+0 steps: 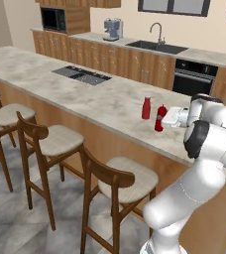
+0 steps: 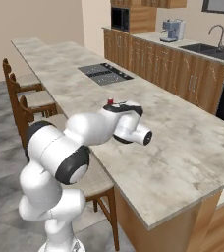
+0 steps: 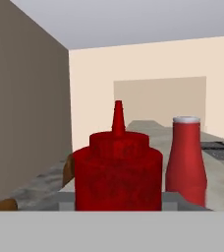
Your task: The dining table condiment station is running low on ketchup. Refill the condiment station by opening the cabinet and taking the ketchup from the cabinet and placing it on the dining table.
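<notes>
We are at the placing step: the ketchup (image 1: pixel 159 119) stands upright on the tabletop (image 1: pixel 85 94), right of centre in the left base view, with our gripper (image 1: pixel 165 118) reaching in from the right at its side. In the hand view the ketchup (image 3: pixel 118 170) sits low and centre, close to the camera, between the fingers, whose grey pads appear at either side of its body. The fingers look clenched on the ketchup; whether they press firmly we cannot tell. The bottle's base seems to rest on the stone, though the contact itself is hidden.

Just beside it, to its left in the left base view, stands a second red bottle (image 1: pixel 146 108) with a paler cap, seen to the right of the ketchup in the hand view (image 3: pixel 185 162). The two are near but apart.

We judge the task nearly done. The next move calls for letting go and drawing the hand straight back, away from both bottles, without tipping either; the neighbour is close enough to be knocked by a sideways swing.

No open containers are in view; what the bottles hold cannot be seen.
</notes>
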Tool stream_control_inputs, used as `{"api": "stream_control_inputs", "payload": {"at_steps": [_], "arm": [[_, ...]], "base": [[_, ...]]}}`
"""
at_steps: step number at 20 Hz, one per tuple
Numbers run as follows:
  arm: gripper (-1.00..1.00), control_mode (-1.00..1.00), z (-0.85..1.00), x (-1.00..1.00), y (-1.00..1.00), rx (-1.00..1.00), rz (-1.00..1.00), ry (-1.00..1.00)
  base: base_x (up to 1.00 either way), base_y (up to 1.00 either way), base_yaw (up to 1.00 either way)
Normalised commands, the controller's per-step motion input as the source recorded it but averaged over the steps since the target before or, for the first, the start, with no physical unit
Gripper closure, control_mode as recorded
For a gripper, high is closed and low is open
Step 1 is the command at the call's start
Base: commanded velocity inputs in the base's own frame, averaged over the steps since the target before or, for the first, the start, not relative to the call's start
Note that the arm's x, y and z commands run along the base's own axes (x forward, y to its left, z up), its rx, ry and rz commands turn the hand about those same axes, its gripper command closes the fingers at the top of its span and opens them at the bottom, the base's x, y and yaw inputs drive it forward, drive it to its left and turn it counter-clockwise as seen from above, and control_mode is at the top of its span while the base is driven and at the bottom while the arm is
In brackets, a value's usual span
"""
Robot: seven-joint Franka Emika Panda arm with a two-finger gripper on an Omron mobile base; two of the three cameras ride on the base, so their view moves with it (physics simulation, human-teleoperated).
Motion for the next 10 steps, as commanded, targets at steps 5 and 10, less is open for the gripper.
{"api": "stream_control_inputs", "payload": {"at_steps": [5, 10], "arm": [[1.00, -1.00, -0.28, 0.45, -0.09, 0.00, 0.02, 0.00], [1.00, -1.00, -0.36, 0.32, -0.10, 0.00, 0.02, -0.01]], "base": [[0.00, 0.00, 0.00], [0.00, 0.00, 0.00]]}}
